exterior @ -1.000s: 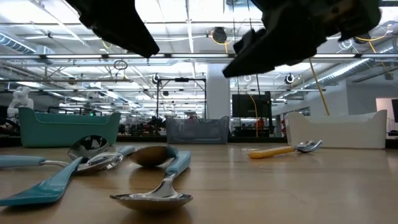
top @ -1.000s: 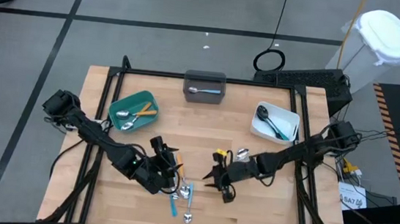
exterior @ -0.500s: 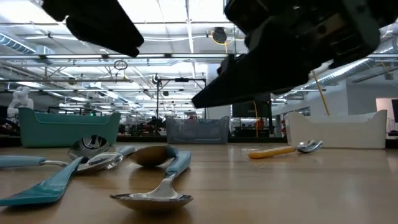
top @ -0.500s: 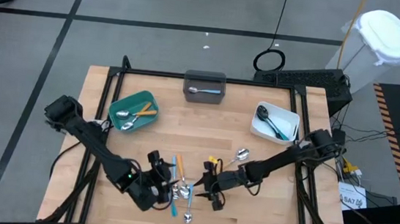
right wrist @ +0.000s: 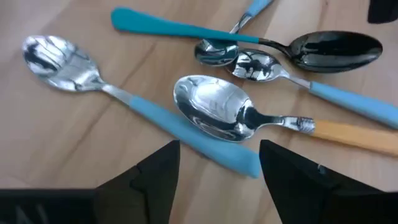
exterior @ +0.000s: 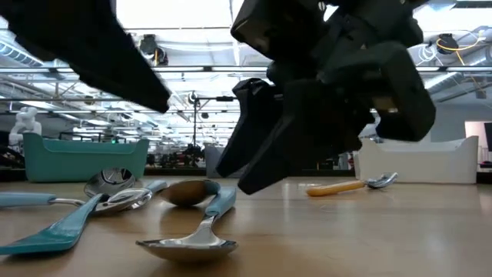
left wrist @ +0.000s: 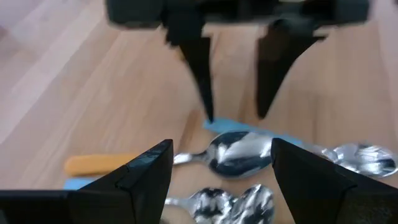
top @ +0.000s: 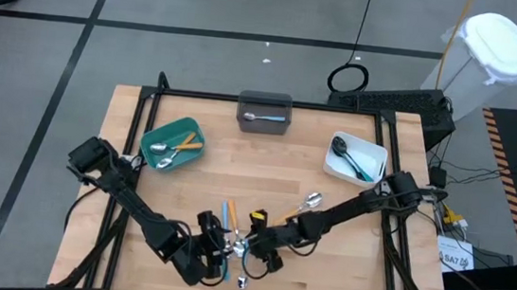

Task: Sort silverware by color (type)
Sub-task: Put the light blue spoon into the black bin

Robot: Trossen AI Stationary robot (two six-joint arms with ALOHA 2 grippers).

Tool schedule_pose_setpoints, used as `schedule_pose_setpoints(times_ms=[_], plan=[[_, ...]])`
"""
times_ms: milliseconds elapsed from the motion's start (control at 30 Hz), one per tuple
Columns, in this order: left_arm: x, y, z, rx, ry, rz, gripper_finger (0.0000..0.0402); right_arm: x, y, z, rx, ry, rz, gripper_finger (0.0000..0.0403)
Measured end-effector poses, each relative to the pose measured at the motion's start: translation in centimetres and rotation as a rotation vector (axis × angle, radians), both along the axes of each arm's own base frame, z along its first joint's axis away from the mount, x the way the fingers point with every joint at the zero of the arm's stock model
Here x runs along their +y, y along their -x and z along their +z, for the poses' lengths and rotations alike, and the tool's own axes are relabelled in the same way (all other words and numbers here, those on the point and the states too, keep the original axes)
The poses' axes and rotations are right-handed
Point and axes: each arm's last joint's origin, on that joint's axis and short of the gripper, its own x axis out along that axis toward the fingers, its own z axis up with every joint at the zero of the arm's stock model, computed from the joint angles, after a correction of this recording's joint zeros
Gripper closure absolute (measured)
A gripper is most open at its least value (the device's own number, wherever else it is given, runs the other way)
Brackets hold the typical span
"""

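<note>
Both grippers are low over one cluster of silverware near the front edge of the wooden counter (top: 341,277); the high view places the left gripper (top: 218,252) just left of the cluster and the right gripper (top: 253,256) just right of it, but does not show how either pair of fingers stands.

The wrist views settle that; the right wrist view shows the right gripper (right wrist: 219,171) spread, fingers apart above an orange-handled spoon (right wrist: 236,117) whose silver bowl lies across a blue-handled spoon (right wrist: 124,99); close by lie a black-headed spoon (right wrist: 336,48) and a further blue-handled spoon (right wrist: 292,74), with a teal handle (right wrist: 180,28) crossing beyond them. The left wrist view shows the left gripper (left wrist: 221,168) likewise spread, nothing between its fingers, and the right gripper's two pointed fingers hanging apart, tips just over the same orange-handled spoon (left wrist: 239,152).

The low view alone shows height; the right gripper (exterior: 254,165) hangs close to the counter without a visible touch, beside a silver spoon (exterior: 188,245) lying in front.

Only the high view shows what the bins hold: a teal bin (top: 150,135) holding two or three pieces, a grey bin (top: 266,101) holding one silver spoon, a white bin (top: 337,167) holding black-headed pieces; one orange-handled spoon (top: 305,205) lies apart, right of the cluster.
</note>
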Motion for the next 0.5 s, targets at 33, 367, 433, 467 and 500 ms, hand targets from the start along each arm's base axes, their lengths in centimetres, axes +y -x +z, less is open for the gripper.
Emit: schedule_pose_setpoints(times_ms=[33, 367, 433, 467, 500], plan=[[-0.1, 0.0, 0.1, -0.002, -0.005, -0.01, 0.0133, -0.1, -0.1, 0.0, -0.01, 0.012, 0.013, 0.0189], [-0.4, -0.3, 0.3, -0.006, -0.058, -0.072, 0.0133, -1.7, -0.8, 0.1, -0.024, 0.046, 0.101, 0.0191], [-0.1, -0.5, 0.3, -0.001, -0.07, -0.072, 0.0133, -2.1, -0.8, 0.1, -0.008, 0.024, 0.115, 0.0191], [0.0, -0.6, 0.3, 0.001, -0.079, -0.074, 0.0133, -2.3, -0.8, -0.1, 0.004, 0.016, 0.115, 0.0191], [0.2, -0.7, 0.3, 0.003, -0.087, -0.077, 0.0133, -2.5, -0.9, -0.2, 0.017, 0.001, 0.117, 0.0191]])
